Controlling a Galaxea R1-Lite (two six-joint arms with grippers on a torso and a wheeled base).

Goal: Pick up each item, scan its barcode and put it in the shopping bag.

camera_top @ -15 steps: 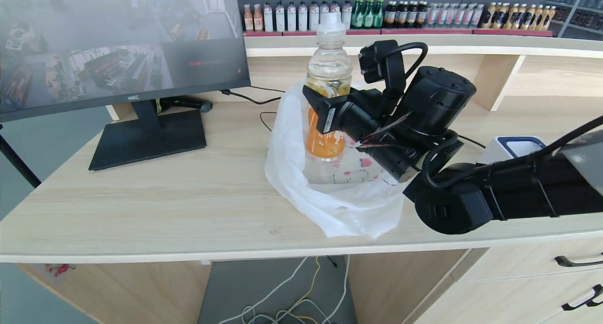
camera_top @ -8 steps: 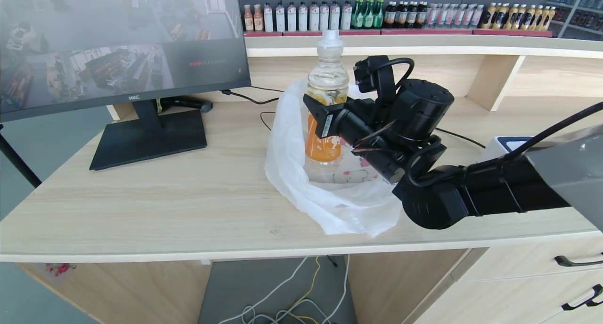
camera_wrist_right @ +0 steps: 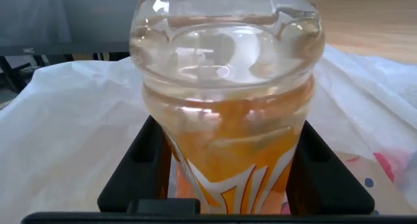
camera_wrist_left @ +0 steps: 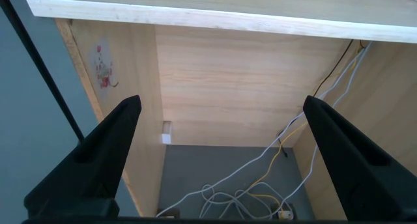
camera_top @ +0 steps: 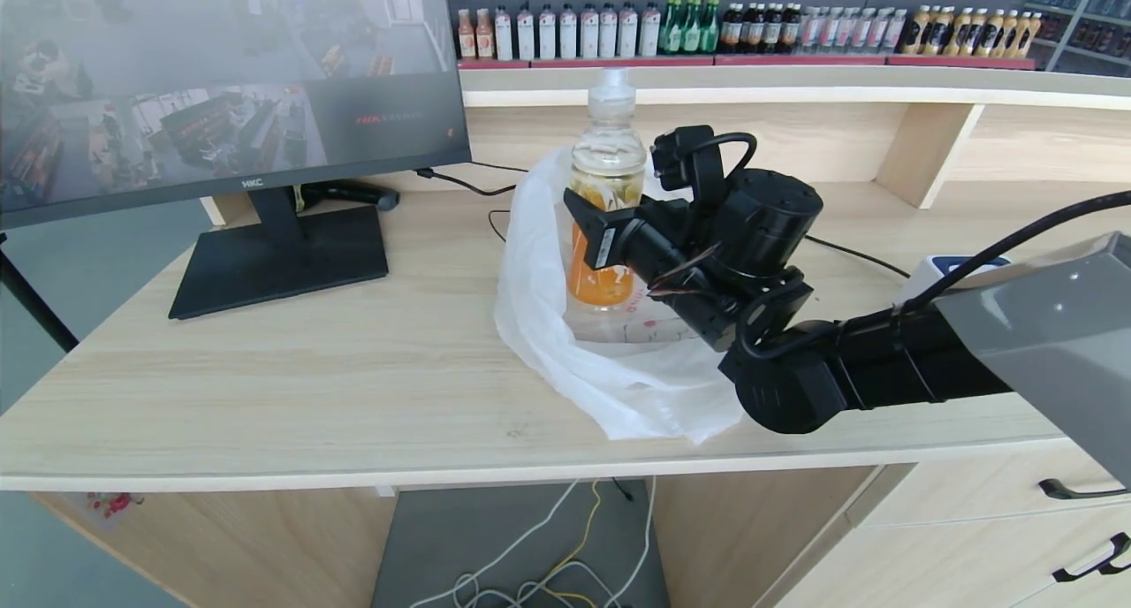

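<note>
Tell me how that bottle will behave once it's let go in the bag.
The bottle is tall and narrow, so it may tip. Mostly full of liquid, it is probably heavy for its size. The thin bag looks floppy and likely gives little support.

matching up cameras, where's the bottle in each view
head: bottle upright at centre, lower part in the bag, held by the right gripper
right wrist: bottle close up between the jaws, bag behind
left wrist: aimed under the counter at cables
shared landmark: the white bag, head and right wrist
</note>
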